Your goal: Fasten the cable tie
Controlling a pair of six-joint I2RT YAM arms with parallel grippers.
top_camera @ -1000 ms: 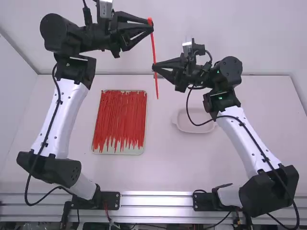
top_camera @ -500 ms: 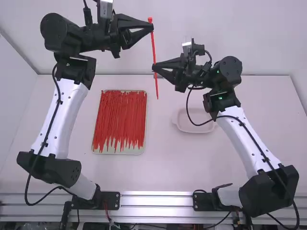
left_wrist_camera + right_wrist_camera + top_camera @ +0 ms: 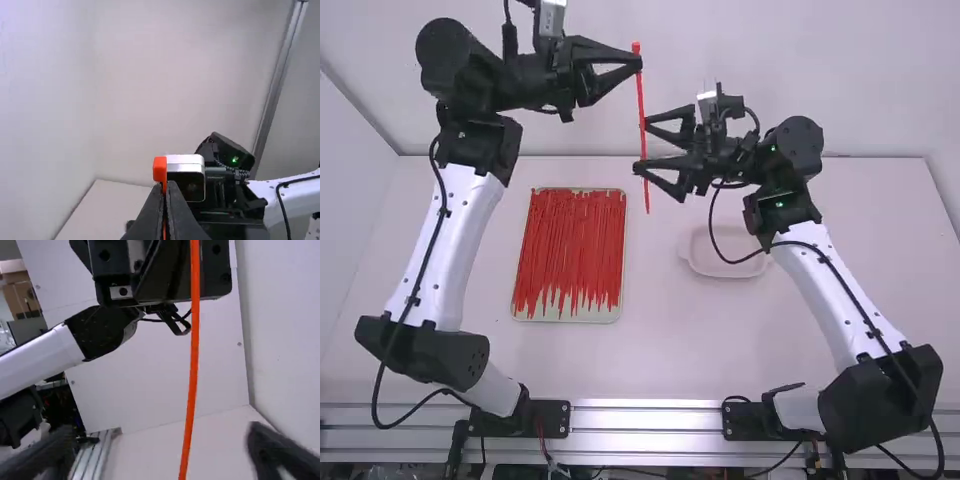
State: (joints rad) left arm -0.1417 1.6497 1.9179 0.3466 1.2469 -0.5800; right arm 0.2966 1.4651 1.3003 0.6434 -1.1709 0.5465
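High view: the left gripper (image 3: 638, 68), raised at 12 o'clock above the white table (image 3: 880, 250), pinches a red cable tie (image 3: 642, 130) just under its head. The strap hangs nearly straight down toward 6 o'clock, its tip in the air above the table's far edge. The right gripper (image 3: 642, 143) comes in from 3 o'clock with its jaws spread wide, one finger above the other, both ending just beside the strap at mid-length. Whether they touch it cannot be told. On the table, a tray (image 3: 570, 316) of spare red ties (image 3: 570, 250) lies at 9 o'clock from centre. A white dish (image 3: 720, 262) sits at 3 o'clock of the tray, well apart from it.

Left wrist view: the left gripper (image 3: 164, 200) has its two fingers pressed together on the cable tie (image 3: 160, 169), the orange-red head standing just past the fingertips. The right arm (image 3: 285, 192) is close behind it.

Right wrist view: the cable tie (image 3: 192, 365) runs as a thin line down from the left gripper (image 3: 185, 265). It passes between the blurred, widely parted fingers (image 3: 280, 452) of the right gripper (image 3: 160, 437).
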